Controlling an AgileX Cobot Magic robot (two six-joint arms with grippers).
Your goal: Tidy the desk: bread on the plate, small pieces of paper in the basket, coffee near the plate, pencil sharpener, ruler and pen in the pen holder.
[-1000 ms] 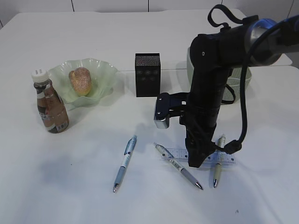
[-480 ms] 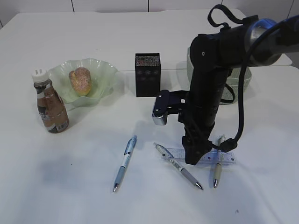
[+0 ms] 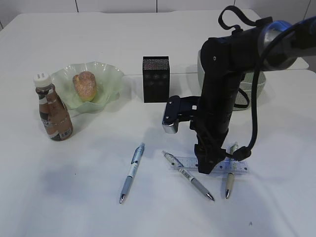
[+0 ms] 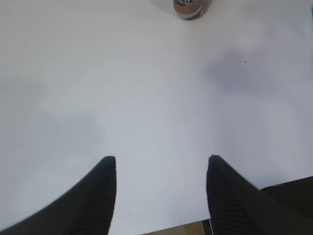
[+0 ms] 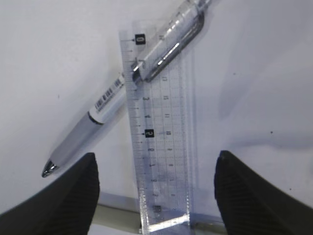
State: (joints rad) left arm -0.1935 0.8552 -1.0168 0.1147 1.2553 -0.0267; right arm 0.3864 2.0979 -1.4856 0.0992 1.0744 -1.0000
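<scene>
White worktop [image 3: 98,207] all round, pale wall strip at 12 o'clock. Right gripper [image 3: 206,167] poised low over the clear plastic ruler [image 5: 159,132], jaws spread wide either side of it in the wrist view, nothing held. Ruler flat on the worktop at about 5 o'clock from the black speckled pen holder [image 3: 156,79], with a silver-and-clear ballpoint pen [image 5: 127,93] lying across its far end and touching it, and an olive-barrelled pen [image 3: 230,170] crossing its other end in the exterior view. Main risk, as a judgement: thin, flat, slippery ruler, little edge to catch, so fingers likely to skid over it or pinch the crossing pen along with it. Second risk: lifting the ruler could flick or roll both pens away, possibly toward the near edge. Third: pressing down too hard against the worktop. Left gripper [image 4: 161,196] parted and empty above bare worktop, brown coffee bottle [image 4: 191,7] at its 12 o'clock. Blue-and-white pen [image 3: 132,173] apart at 9 o'clock of the ruler. Bread roll [image 3: 84,85] sitting in the pale green wavy glass plate [image 3: 111,74]; mesh basket [image 3: 254,86] partly hidden behind the arm.
</scene>
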